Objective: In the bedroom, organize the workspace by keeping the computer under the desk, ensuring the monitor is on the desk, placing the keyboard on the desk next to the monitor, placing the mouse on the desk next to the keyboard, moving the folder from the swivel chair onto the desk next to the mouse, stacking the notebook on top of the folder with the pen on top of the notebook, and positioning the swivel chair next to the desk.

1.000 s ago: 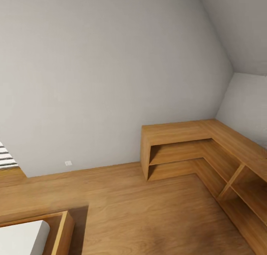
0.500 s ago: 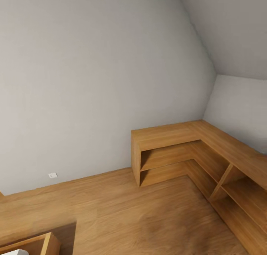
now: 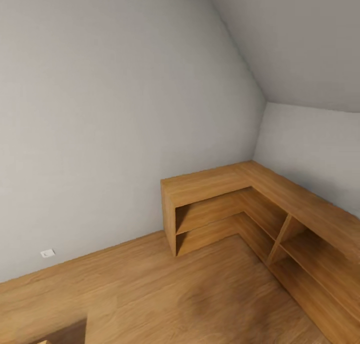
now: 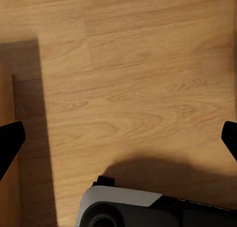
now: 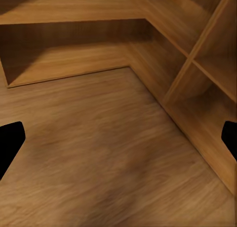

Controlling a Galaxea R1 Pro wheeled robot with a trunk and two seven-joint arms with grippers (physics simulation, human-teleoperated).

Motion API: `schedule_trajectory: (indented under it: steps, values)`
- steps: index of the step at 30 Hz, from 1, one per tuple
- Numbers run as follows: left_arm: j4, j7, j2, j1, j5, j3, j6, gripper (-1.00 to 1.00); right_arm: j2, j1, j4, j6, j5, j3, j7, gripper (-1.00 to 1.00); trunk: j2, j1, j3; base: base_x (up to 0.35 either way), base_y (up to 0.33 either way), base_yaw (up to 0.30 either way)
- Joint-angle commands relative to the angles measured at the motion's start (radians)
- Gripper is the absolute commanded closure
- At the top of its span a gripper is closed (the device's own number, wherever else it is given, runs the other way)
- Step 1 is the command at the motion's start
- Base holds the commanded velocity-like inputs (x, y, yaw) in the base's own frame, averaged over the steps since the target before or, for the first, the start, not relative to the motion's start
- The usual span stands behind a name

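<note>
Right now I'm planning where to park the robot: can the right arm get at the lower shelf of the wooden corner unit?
Probably yes. The right gripper is open and empty, facing the corner shelving unit; only bare wood floor lies before the lower shelf. Whether the arm reaches that far can't be judged.
</note>
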Motion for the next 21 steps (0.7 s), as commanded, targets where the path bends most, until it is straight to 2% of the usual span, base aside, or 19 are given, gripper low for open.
schedule_trajectory:
  steps: [1, 7, 21]
  values:
    - [-0.001, 0.008, 0.001, -0.001, 0.003, -0.008, -0.003, -1.0, 0.0, -0.001, 0.0, -0.002, -0.004, 0.008, -0.006, -1.0, -0.002, 0.001, -0.001, 0.246, 0.132, -0.269]
    - [-0.001, 0.008, 0.001, -0.001, 0.003, -0.008, -0.003, -1.0, 0.001, -0.001, -0.001, -0.002, -0.004, 0.006, -0.007, -1.0, -0.002, 0.001, 0.002, 0.294, 0.089, -0.275]
    - [-0.001, 0.008, 0.001, -0.001, 0.003, -0.013, -0.003, -1.0, 0.005, -0.001, -0.001, -0.002, -0.004, 0.007, -0.008, -1.0, -0.002, 0.001, 0.01, 0.329, 0.007, -0.28]
